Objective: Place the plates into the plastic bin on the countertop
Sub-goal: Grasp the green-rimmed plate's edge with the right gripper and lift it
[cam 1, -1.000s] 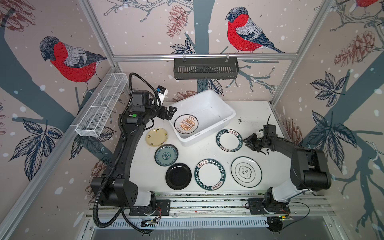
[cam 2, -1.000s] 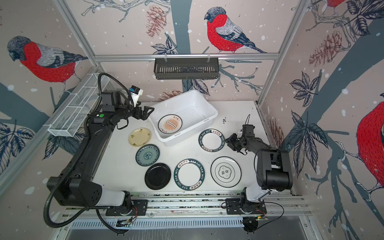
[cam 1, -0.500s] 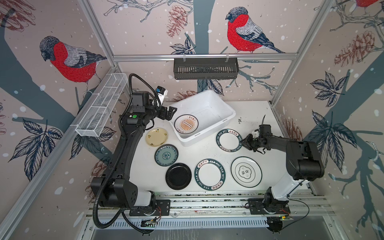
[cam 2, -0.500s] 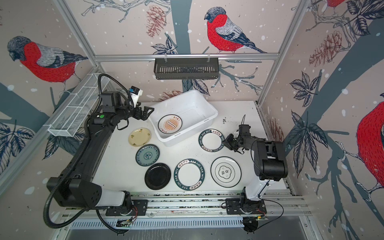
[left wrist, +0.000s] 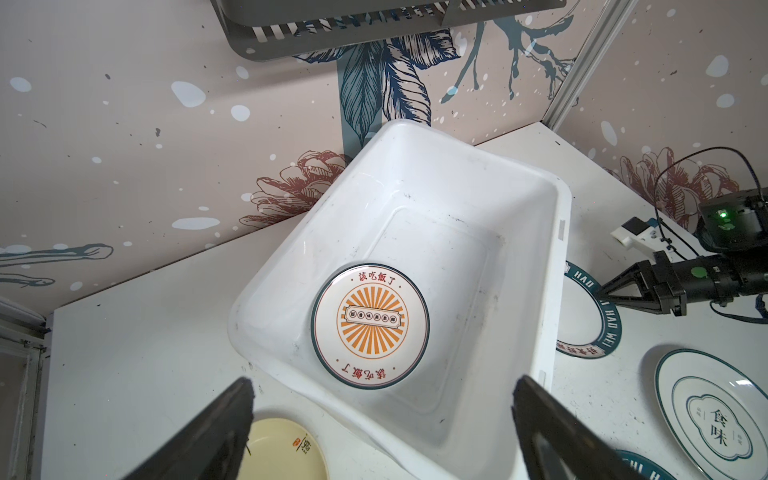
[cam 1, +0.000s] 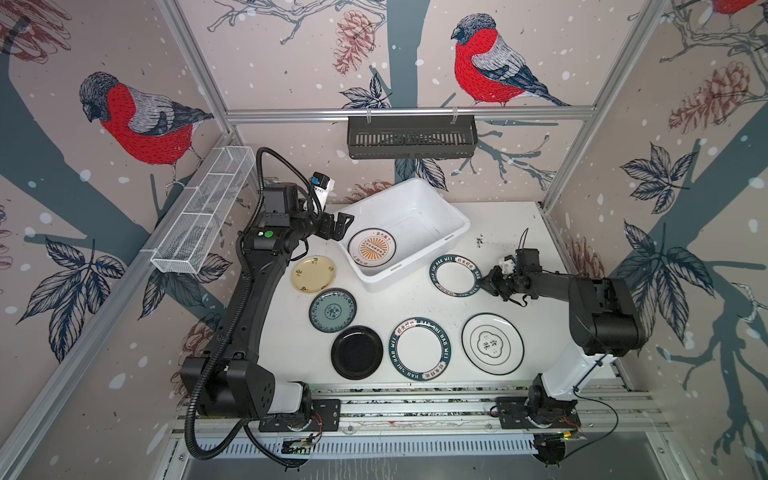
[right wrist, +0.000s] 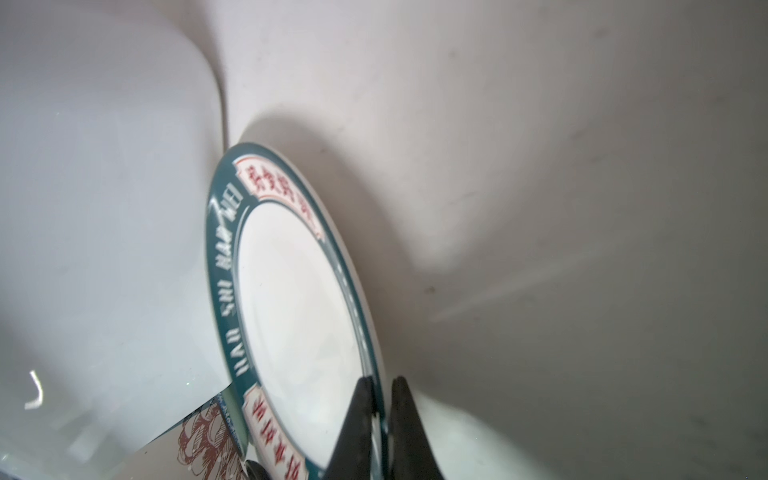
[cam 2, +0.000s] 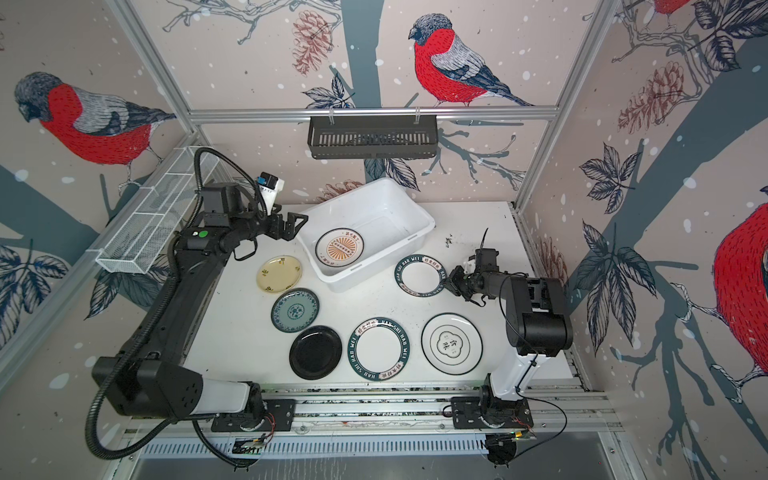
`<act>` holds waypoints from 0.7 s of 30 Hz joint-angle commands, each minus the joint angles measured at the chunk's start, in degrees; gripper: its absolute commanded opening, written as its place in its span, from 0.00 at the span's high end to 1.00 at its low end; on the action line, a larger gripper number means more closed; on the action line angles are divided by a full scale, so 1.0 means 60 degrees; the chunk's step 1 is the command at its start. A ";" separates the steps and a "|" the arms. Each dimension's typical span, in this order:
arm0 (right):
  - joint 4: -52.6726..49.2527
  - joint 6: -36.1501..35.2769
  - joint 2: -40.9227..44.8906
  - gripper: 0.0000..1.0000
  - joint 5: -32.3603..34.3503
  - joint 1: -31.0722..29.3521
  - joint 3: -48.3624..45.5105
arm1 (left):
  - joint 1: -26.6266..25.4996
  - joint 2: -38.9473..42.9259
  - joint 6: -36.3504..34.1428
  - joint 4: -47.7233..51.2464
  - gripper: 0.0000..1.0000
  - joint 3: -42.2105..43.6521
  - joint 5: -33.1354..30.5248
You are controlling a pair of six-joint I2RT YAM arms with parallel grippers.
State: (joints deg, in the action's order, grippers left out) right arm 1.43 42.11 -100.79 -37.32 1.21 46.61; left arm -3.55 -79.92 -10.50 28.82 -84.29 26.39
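Your right pincer (right wrist: 382,380), lower centre of frame: two dark fingers (right wrist: 357,428) pinched on rim of green-lettered plate (right wrist: 299,299). Plate fills frame centre, seen at steep angle; white middle, red characters on rim near top and bottom. Plastic bin (right wrist: 104,166) wall, blurred, left of frame. Scuffed white surface (right wrist: 582,208) at right. Pinecone print (right wrist: 203,440) lower left.

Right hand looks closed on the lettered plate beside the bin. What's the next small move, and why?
Probably a short lift straight up. The right hand is shut on the rim of the lettered plate, which lies on the countertop right beside the bin. Raising it first should let the plate clear the bin's wall before it is carried over.
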 commanded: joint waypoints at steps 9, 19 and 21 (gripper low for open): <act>-0.0839 -0.0360 0.0481 0.98 0.0608 0.0119 -0.0308 | -0.0023 0.0129 0.0106 -0.0247 0.04 0.0099 0.0150; -0.1771 -0.0418 0.1948 0.99 0.0975 0.0244 -0.0053 | -0.0027 0.0151 0.0241 -0.0348 0.04 0.0104 0.0023; -0.2104 -0.0454 0.2274 0.99 0.1005 0.0294 0.0113 | -0.0023 0.0133 0.0282 -0.0384 0.04 0.0103 -0.0033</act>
State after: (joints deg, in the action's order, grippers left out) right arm -8.12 40.34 -89.21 -32.42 2.70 46.06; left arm -3.55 -79.37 -8.99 28.49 -83.61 26.70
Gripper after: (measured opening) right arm 0.071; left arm 0.962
